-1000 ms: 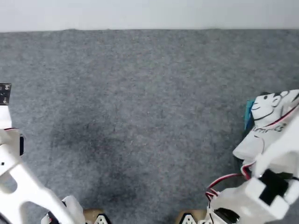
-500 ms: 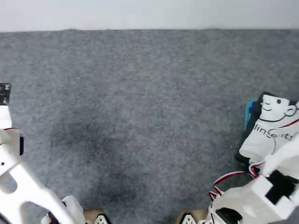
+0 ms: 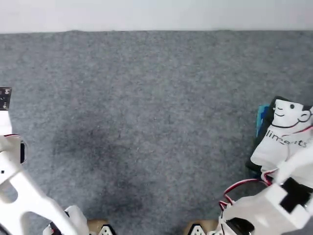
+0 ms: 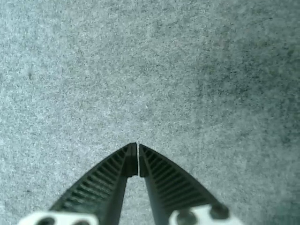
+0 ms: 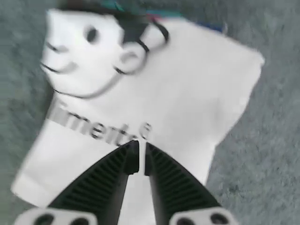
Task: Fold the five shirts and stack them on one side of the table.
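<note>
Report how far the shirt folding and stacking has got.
Done: a folded white shirt lies atop teal and dark layers on the right arm's side. In hand: the right end effector, shut, sits over that shirt; the left end effector is shut above bare mat. Left: whether the layers make five shirts cannot be counted.

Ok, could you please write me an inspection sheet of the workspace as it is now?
Surface: grey felt-like mat, lying flat.
Job's things: a folded white shirt with a cartoon face tops a pile at the mat's right edge; a teal layer peeks out under it.
Clutter: nothing seen.
Grippers: left claw shut over the mat; right claw shut over the white shirt, contact cannot be told.
Cables: red, white and black wires loop beside the right arm.
Surroundings: pale wall behind the mat.
</note>
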Motion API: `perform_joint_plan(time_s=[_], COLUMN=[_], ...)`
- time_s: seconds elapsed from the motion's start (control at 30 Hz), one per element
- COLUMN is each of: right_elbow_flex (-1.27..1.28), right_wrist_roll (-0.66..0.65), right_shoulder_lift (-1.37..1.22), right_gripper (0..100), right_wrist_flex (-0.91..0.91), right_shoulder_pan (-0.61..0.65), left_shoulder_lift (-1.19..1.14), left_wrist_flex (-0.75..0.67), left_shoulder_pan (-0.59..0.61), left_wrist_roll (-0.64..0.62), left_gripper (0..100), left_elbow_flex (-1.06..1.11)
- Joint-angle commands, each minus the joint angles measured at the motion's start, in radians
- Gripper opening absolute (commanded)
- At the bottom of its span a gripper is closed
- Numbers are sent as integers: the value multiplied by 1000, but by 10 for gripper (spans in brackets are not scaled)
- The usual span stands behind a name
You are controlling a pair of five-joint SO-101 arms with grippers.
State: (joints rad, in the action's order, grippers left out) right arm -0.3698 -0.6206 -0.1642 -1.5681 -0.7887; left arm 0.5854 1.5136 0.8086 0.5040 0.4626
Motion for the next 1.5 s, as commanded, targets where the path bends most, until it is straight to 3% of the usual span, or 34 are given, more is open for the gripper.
perform_joint_plan(time_s=[0.0,0.2,0.5,0.8,0.97,1.23,1.47], right_elbow_flex=[-52,-84,-347,-338,-358,-578,-612], right_wrist_roll=[-55,-61,-64,-68,-68,-58,-58], right_shoulder_lift=[-68,-272,-143,-371,-524,-381,-305], right_gripper=[9,9,9,9,9,9,9], right_wrist_flex=[48,226,44,390,478,262,1], right_shoulder_pan=[-64,-101,-13,-64,-77,-22,148], left_shoulder_lift=[28,28,28,28,28,28,28], left_wrist_flex=[-3,-17,-15,-15,-14,-15,-15], left_shoulder_pan=[-6,-8,-8,-8,-8,-6,-6], left_wrist_roll=[6,6,6,6,6,6,6], left_gripper=[14,14,14,14,14,14,14], left_elbow_flex=[-47,-44,-45,-44,-42,-45,-44])
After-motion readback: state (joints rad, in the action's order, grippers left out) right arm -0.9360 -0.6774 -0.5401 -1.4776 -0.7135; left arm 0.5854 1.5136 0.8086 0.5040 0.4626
